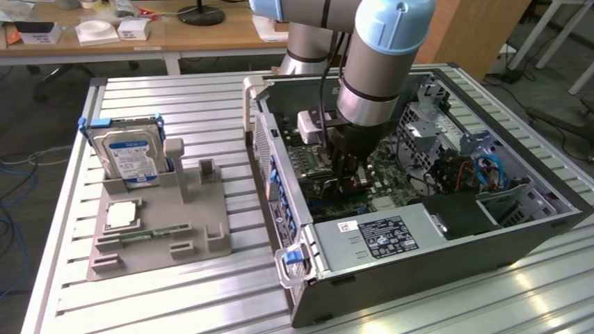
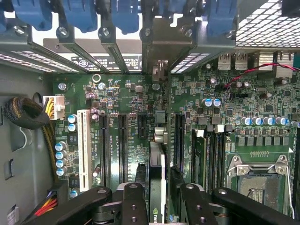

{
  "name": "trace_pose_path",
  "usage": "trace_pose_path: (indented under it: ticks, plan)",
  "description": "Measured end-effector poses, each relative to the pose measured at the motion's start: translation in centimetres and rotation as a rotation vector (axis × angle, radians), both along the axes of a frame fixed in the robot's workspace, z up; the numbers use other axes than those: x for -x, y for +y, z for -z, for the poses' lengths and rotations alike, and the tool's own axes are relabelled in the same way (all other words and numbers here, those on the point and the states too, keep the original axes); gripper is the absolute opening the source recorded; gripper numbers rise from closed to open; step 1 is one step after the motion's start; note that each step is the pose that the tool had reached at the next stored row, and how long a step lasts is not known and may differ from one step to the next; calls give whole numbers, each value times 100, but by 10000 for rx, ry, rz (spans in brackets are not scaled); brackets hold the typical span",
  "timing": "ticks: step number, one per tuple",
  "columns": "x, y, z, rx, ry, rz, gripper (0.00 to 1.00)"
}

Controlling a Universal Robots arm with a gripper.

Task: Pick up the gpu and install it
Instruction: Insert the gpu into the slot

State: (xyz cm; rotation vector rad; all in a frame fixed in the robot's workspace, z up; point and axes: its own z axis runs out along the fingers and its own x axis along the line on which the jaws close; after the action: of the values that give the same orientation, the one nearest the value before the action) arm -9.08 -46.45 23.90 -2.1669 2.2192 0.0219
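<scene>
- The gripper point(image 2: 157, 199) is part open around the gpu point(image 2: 158, 173), its dark fingers point(image 2: 135, 204) standing either side of the thin card, seen edge-on in the wrist view.
- The card stands upright over the motherboard point(image 2: 197, 108), its pale bracket end point(image 2: 160, 134) pointing toward the rear slot covers point(image 2: 112, 51) (blue latches sit along that edge).
- It lies in line with the long black expansion slots point(image 2: 123, 140), between them and the memory slots point(image 2: 208, 154); whether it is seated cannot be told.
- In the exterior view the arm point(image 1: 376, 62) reaches down into the open computer case point(image 1: 519, 236).
- Beside the case, toward the exterior view's left, a grey holder tray point(image 1: 199, 229) carries a hard drive point(image 1: 133, 158).
</scene>
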Motion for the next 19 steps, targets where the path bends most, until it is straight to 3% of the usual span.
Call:
trace_pose_path:
  ticks: [8, 10, 19]
  plan:
    - [0, 0, 0, 0, 0, 0, 34]
    - [0, 0, 0, 3, 0, -1, 26]
    - [0, 0, 8, 1, 0, -1, 26]
